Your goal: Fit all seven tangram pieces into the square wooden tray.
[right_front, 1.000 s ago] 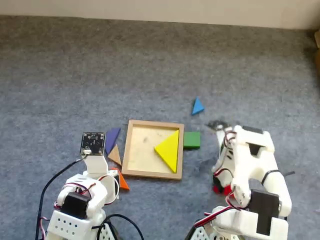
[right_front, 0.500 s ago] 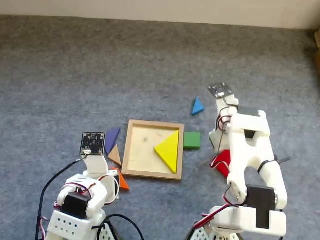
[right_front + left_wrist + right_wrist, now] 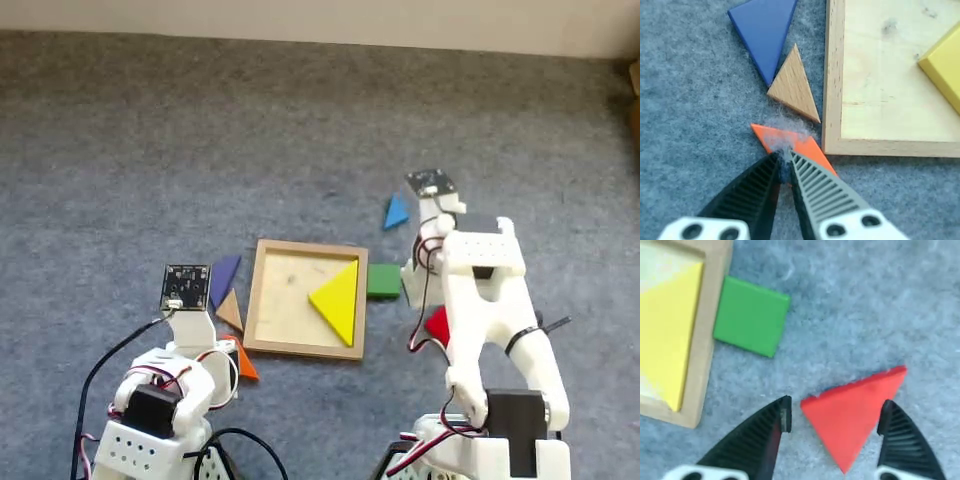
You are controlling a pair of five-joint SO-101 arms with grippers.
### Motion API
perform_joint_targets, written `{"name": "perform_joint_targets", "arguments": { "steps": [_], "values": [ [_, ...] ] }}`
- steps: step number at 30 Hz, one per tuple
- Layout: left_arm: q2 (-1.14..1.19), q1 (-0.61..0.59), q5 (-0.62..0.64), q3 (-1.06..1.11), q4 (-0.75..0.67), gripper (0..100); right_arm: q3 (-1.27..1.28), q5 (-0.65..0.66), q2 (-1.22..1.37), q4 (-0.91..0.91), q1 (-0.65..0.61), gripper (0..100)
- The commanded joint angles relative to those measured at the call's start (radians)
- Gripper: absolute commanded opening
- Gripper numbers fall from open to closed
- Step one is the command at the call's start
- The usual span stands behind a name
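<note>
The right gripper (image 3: 835, 414) had swung forward to straddle the red triangle (image 3: 850, 427), jaws released, poised to grasp it for the wooden tray (image 3: 253, 296).

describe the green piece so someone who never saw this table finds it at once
Find the square wooden tray on the grey carpet, with a yellow triangle inside. The green piece lies just outside the tray edge nearest that triangle. It is the only square piece; nearby lie a red triangle and a blue triangle.
</note>
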Motion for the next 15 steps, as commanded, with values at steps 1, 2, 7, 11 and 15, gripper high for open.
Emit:
{"name": "perform_joint_targets", "arguments": {
  "steps": [1,2,7,11,15],
  "values": [
    [-0.008,0.008,-0.005,0.021,0.002,1,0.045,-0.014,-0.05,-0.068,-0.013,33.4],
    [-0.008,0.008,-0.005,0.021,0.002,1,0.053,-0.014,-0.05,-0.07,-0.013,35.1],
    [-0.008,0.008,-0.005,0.021,0.002,1,0.061,-0.015,-0.05,-0.071,0.002,35.7],
    [-0.008,0.008,-0.005,0.021,0.002,1,0.07,-0.015,-0.048,-0.073,0.033,35.7],
    [-0.008,0.008,-0.005,0.021,0.002,1,0.148,-0.017,-0.048,-0.151,0.051,35.7]
  ]
}}
